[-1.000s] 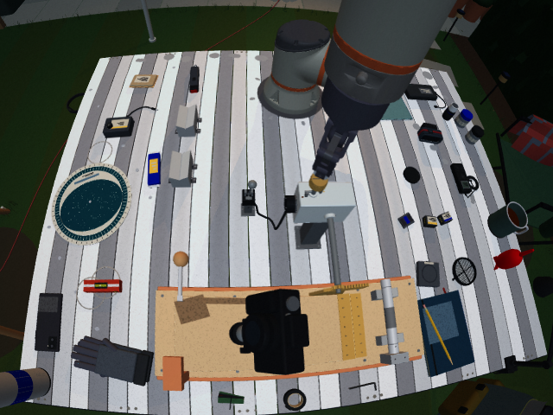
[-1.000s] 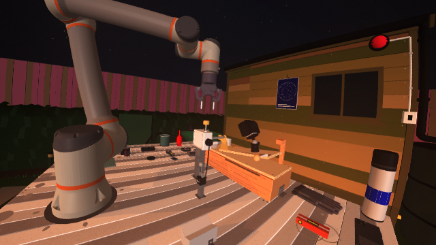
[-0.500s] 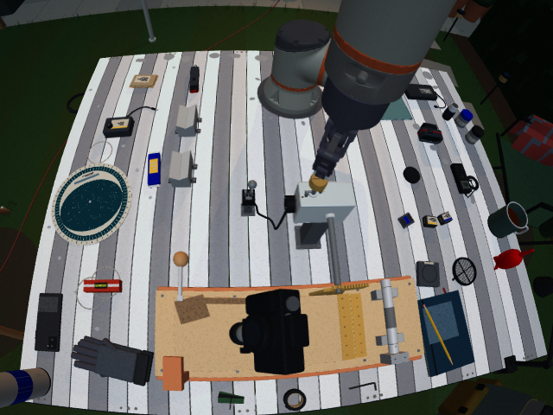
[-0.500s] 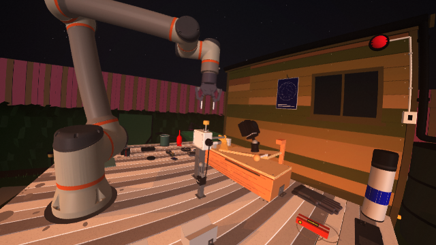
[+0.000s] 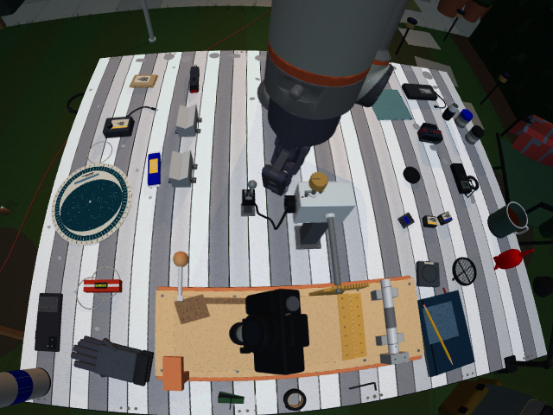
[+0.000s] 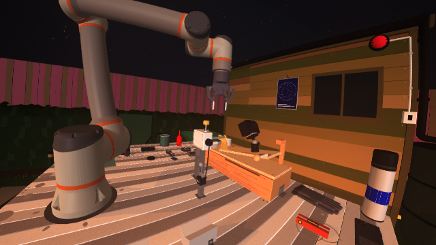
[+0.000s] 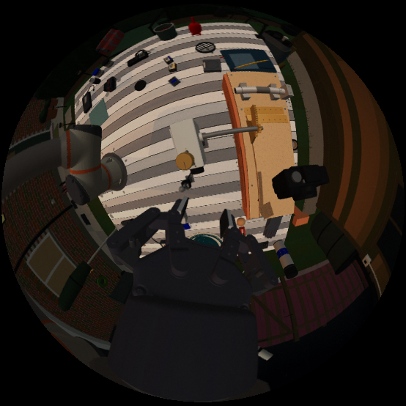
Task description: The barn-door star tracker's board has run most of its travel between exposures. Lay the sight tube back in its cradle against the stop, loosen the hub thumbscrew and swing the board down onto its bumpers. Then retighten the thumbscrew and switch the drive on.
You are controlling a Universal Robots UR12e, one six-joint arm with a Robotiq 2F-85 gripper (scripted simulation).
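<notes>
My gripper (image 6: 218, 104) hangs open and empty, high above the deck, a good way over the brass thumbscrew (image 5: 318, 181) that tops the pale hub box (image 5: 324, 203) on its post. The sight tube (image 5: 389, 316) lies across its two cradle blocks at the right end of the tan tracker board (image 5: 286, 333), one end by the grey stop block. A black camera (image 5: 273, 330) sits on the board's middle. The drive switch (image 5: 248, 197), a small black box with a ball-tipped lever, stands left of the hub box, joined to it by a cable.
A green mug (image 5: 509, 219) stands off the deck's right edge by a red air blower (image 5: 509, 259). A glove (image 5: 111, 359) and a black case lie at the front left. A star chart disc (image 5: 90, 203) lies at the left.
</notes>
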